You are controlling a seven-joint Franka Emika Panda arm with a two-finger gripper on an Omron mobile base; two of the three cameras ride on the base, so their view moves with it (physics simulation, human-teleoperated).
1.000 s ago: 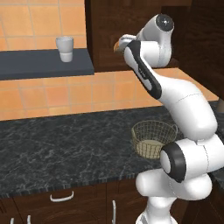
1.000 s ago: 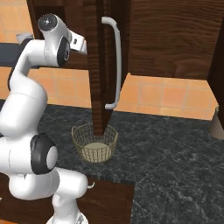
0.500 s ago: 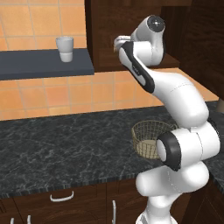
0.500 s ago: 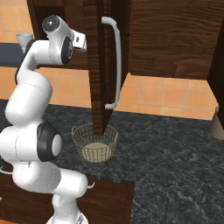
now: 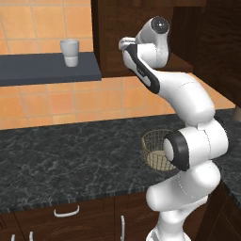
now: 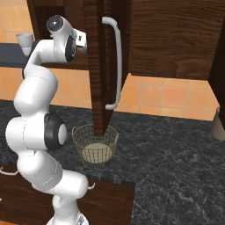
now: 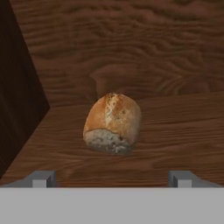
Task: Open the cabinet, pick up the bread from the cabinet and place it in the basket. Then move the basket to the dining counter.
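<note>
With its door swung open, one cabinet (image 6: 99, 66) bearing one long silver handle (image 6: 115, 61) holds one bread (image 7: 113, 123) on its wooden shelf; the gripper (image 7: 111, 178), its two fingers (image 7: 41, 178) spread wide and holding nothing, points at it from just in front. One basket (image 6: 95, 143) rests on the black countertop (image 6: 176, 154) below the door. One white cup (image 5: 69, 52) stands on the shelf (image 5: 47, 68) at far left.
</note>
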